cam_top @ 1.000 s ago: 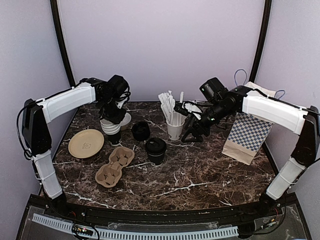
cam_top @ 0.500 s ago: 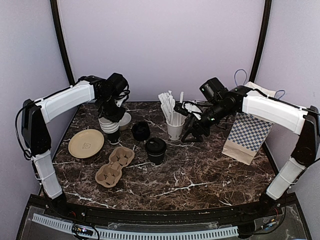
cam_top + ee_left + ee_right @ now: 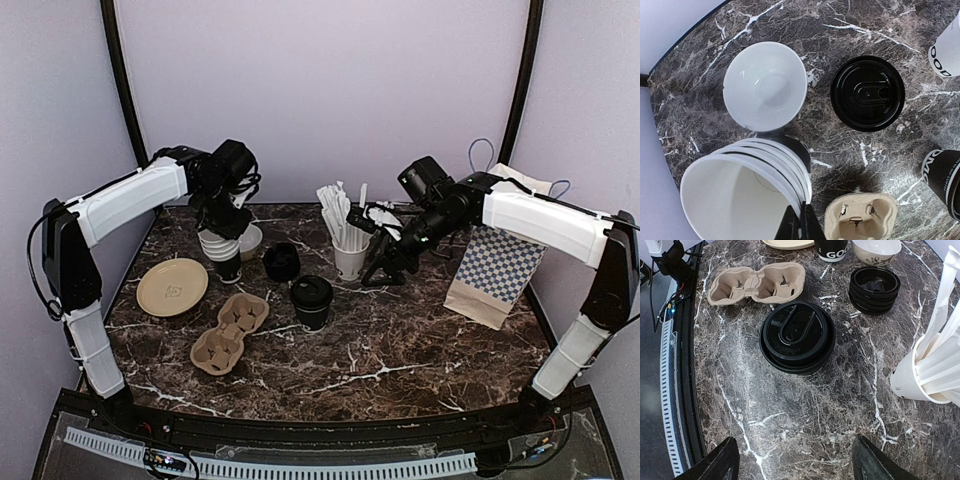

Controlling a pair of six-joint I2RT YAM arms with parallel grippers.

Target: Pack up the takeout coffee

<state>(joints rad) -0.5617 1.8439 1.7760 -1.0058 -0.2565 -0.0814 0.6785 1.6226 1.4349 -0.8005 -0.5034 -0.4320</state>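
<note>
The takeout coffee (image 3: 312,300), a small black cup with a black lid, stands mid-table and shows in the right wrist view (image 3: 797,337) and at the edge of the left wrist view (image 3: 946,181). My left gripper (image 3: 801,223) is shut on the white rim of the top cup of a stack of lidless black cups (image 3: 740,192), at the back left (image 3: 224,255). In the top view the left gripper (image 3: 228,228) sits right over that stack. My right gripper (image 3: 795,445) is open over bare table, to the right of the coffee and beside the straw cup (image 3: 349,260).
A cardboard cup carrier (image 3: 230,332) lies left of the coffee. A low stack of black lids (image 3: 282,262) and a white bowl (image 3: 765,85) sit behind it. A tan plate (image 3: 172,286) lies at the left, and a checked paper bag (image 3: 497,270) stands at the right.
My left gripper has closed on the top cup's rim and risen slightly. The right arm has hardly moved.
</note>
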